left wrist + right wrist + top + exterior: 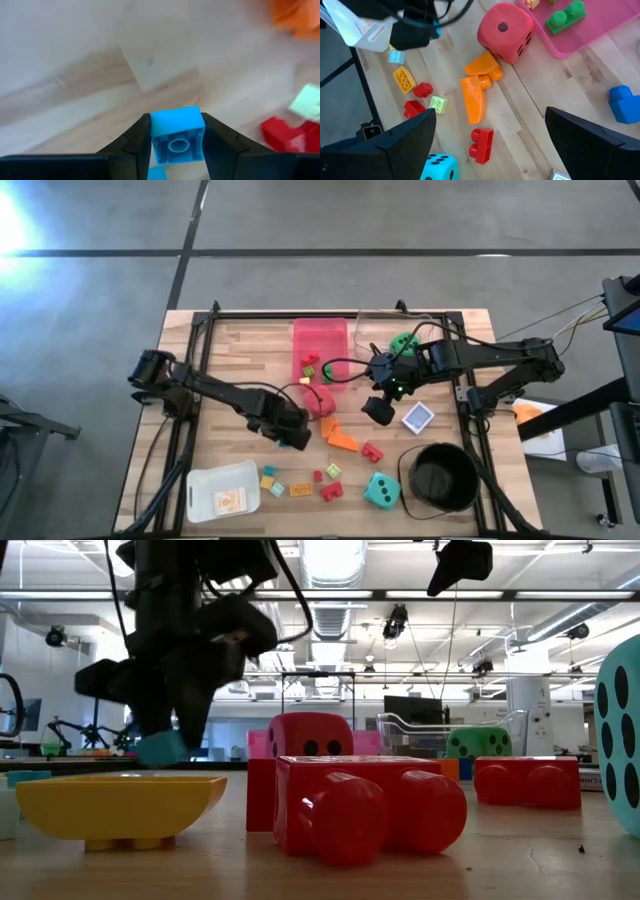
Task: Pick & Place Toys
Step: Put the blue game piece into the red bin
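**Risk: blue brick slipping from a shallow pinch**

Left gripper (293, 438), about 8 o'clock of table centre, pinches a small blue brick (177, 135) between its fingers (134, 145), lifted just clear of the wood. The hold sits on the brick's upper edges only; a fast swing could twist it loose. The red die (320, 401) lies close at 1 o'clock of the gripper, and the pink tray (322, 330) beyond it, so a low carry might clip the die. Right gripper (380, 410) hovers at 3 o'clock, fingers spread, empty; crossing paths could collide.
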